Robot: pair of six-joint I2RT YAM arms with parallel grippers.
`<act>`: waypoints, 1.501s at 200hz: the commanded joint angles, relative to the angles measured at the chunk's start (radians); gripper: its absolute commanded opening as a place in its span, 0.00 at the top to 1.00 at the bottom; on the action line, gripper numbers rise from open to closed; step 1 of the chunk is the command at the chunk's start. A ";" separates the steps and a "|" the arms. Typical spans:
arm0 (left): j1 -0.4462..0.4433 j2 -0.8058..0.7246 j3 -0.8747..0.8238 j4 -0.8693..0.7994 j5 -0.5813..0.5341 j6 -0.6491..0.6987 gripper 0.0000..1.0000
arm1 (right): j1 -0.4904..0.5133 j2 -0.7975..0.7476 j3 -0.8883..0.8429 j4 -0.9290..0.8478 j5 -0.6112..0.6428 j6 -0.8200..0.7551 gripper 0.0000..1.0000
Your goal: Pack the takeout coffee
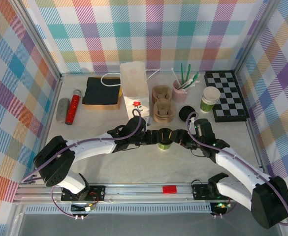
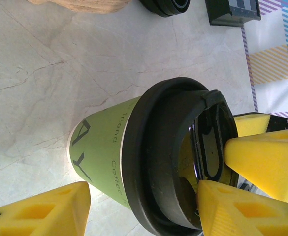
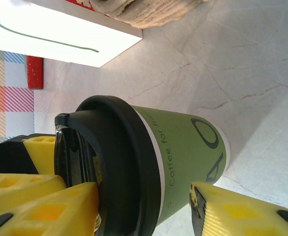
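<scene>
Near edge first: mid-table, the takeout coffee, a green cup with its black lid on, looks upright between both arms. At its 9 o'clock is the left gripper, at its 3 o'clock the right gripper. Both have yellow foam fingers part-spread, one by the lid, one by the green wall. Can't tell if either truly pinches, as the contact spots are hidden. Step in hand, my read: get a firm hold before lifting. To do it well, press on the paper wall just under the lid rim, not on the lid, which could pop off. Squeeze gently so the cup doesn't buckle, and keep it level. Let one arm carry and the other back away. Farther back: the white paper bag stands at 11 o'clock of the cup, the cardboard carrier at 12, a loose black lid at 1 and a lidless cup at 2. Lift higher than the bag top, then lower straight in.
</scene>
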 commanded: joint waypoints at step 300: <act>-0.022 0.222 0.129 0.137 0.089 -0.087 0.48 | -0.001 -0.066 0.197 -0.398 0.323 -0.023 0.50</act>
